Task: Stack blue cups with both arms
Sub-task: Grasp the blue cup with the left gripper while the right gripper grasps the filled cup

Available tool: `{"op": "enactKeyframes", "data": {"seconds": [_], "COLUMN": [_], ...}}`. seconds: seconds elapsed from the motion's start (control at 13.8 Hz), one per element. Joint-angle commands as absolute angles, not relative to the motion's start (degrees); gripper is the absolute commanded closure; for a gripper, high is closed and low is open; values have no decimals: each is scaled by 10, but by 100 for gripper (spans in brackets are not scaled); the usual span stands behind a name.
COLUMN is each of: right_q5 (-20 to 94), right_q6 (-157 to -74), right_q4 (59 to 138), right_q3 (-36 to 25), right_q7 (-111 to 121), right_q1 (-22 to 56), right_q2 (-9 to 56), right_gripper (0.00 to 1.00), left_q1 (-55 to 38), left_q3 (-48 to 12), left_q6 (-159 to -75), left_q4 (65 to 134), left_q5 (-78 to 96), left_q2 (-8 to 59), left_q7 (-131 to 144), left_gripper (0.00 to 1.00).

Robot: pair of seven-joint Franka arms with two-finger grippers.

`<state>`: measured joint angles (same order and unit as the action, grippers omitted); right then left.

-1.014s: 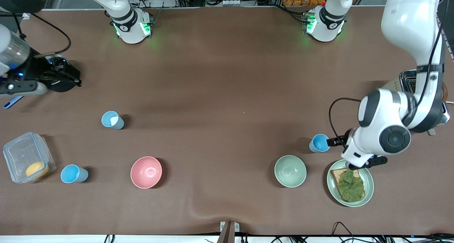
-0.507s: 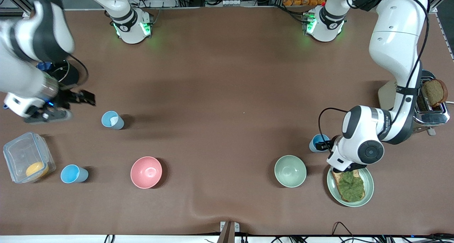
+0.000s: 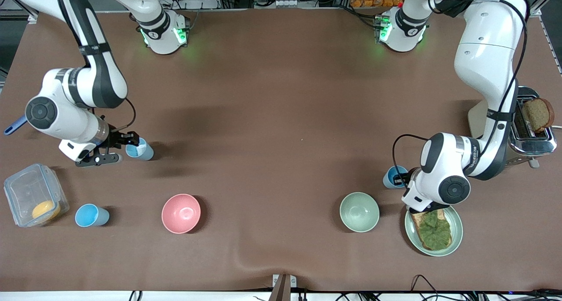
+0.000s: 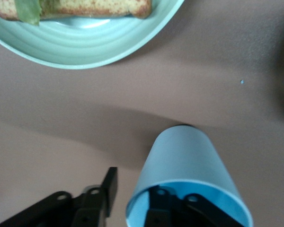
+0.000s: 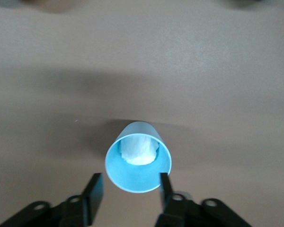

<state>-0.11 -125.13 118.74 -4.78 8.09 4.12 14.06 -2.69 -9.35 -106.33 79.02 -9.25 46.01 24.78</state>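
Observation:
Three blue cups stand upright on the brown table. One with a whitish patch inside [image 3: 139, 149] [image 5: 138, 163] stands toward the right arm's end. My right gripper [image 3: 130, 143] [image 5: 130, 183] is open, still above it, a finger at each side of the rim's near edge. A second cup [image 3: 392, 177] [image 4: 189, 175] stands toward the left arm's end. My left gripper [image 3: 402, 178] [image 4: 132, 198] is open with one finger inside this cup and the other outside its wall. The third cup [image 3: 90, 215] stands alone, nearer the front camera.
A pink bowl [image 3: 181, 213] and a pale green bowl [image 3: 359, 212] stand nearer the front camera. A green plate [image 3: 456, 230] [image 4: 85, 47] with toast and lettuce lies under the left wrist. A toaster [image 3: 531, 134] and a clear lidded box [image 3: 33, 195] sit at the table's ends.
My right arm has swung in from the table's end and brought its gripper down above the patched cup. My left gripper has slid onto its cup's rim.

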Motion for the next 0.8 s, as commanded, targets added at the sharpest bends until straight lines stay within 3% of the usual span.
{"op": "enactKeyframes", "data": {"seconds": [0.0,0.22,0.58,0.72], "right_q5": [-4,3,4,4], "right_q6": [-1270,-1303,-1318,-1324], "right_q4": [1185,1185,1186,1189], "right_q3": [-45,-45,-45,-45], "right_q7": [81,80,80,80], "right_q1": [40,55,58,58], "right_q2": [161,184,205,214], "right_gripper": [52,44,45,51], "left_q1": [-19,-13,16,26], "left_q3": [-99,-99,-101,-100], "left_q6": [-1069,-1069,-1056,-1056], "left_q4": [788,788,792,791], "left_q5": [-84,-47,37,116], "left_q2": [446,412,301,259], "left_q7": [254,250,244,250], "left_gripper": [100,100,100,100]}}
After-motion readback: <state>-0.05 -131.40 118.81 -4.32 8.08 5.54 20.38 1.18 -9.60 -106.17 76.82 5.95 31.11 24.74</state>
